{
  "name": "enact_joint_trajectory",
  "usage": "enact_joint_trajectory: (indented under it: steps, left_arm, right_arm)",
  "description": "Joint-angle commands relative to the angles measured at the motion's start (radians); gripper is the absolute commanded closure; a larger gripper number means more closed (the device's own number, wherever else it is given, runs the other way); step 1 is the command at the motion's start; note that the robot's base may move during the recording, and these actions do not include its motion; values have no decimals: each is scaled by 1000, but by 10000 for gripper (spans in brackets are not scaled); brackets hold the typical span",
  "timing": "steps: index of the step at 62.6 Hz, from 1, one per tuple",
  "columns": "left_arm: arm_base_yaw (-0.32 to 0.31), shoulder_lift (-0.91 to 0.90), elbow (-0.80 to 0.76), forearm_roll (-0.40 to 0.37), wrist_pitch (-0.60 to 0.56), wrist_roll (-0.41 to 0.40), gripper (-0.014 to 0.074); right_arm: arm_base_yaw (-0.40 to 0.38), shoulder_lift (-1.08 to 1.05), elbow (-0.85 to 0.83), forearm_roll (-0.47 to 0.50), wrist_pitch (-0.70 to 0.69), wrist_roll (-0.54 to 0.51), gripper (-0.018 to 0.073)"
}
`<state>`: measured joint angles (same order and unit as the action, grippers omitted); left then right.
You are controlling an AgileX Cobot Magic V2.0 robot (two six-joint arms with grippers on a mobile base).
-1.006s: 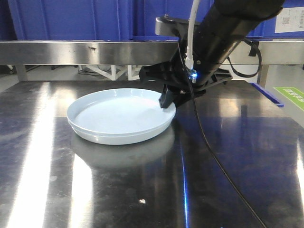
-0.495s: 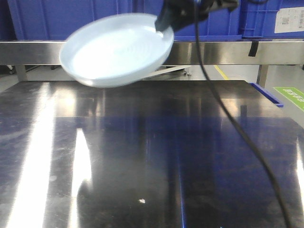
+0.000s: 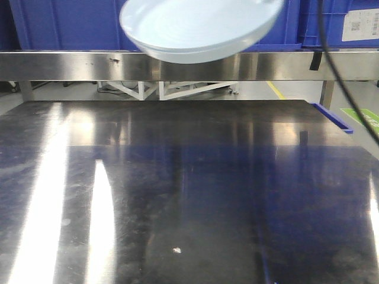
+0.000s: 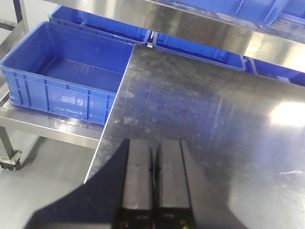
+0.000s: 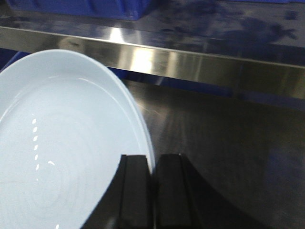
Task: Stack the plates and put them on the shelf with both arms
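Observation:
The pale-blue plates (image 3: 198, 29) hang in the air at the top of the front view, tilted, level with the steel shelf rail (image 3: 77, 59). In the right wrist view the plates (image 5: 62, 152) fill the left side, and my right gripper (image 5: 152, 160) is shut on their right rim. The shelf edge (image 5: 190, 67) runs just beyond them. My right gripper is out of the front view, above its top edge. My left gripper (image 4: 153, 143) is shut with nothing between its fingers, well above the table near its left edge (image 4: 102, 157).
Blue bins (image 3: 65, 23) stand on the shelf. A blue crate (image 4: 62, 81) sits on a lower rack left of the steel table (image 3: 189, 177). A black cable (image 3: 343, 77) hangs at the right. A small white speck (image 3: 176, 250) lies near the table's front.
The plates rose off the table, held by the right gripper, and moved up and to the right. The right arm has left the front view through the top edge.

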<state>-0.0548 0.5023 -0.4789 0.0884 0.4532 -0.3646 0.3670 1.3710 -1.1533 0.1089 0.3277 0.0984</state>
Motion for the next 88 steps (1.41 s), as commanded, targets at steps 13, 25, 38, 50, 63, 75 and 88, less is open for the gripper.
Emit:
enact_joint_trajectory:
  steps: [13,25,38,50,63,75,88]
  left_arm:
    - [0,3,-29,5,-72,-8,496]
    - [0,3,-29,5,-72,-8,496]
    - [0,3,-29,5,-72,-8,496]
    - [0,3,-29,5,-72,-8,496]
    - [0,3,-29,5,-72,-8,496]
    - [0,3,-29,5,-72,-8,496]
    - [0,3,-29,5,-72,-8,496]
  right_arm:
    - [-68,-236,177,0,-81,-6,504]
    - [-112,-363,338,0,-81,-6,504]
    - [-164,-495,474,0,-93,-6,504]
    - [-187,-581,549,1,-118,-6,504]
    - [-187,-601,557,1,-125,-6,504]
    - [-187,-601,557,1,-125,-6,504]
    - [-187,-601,557,1,-124,-6,504]
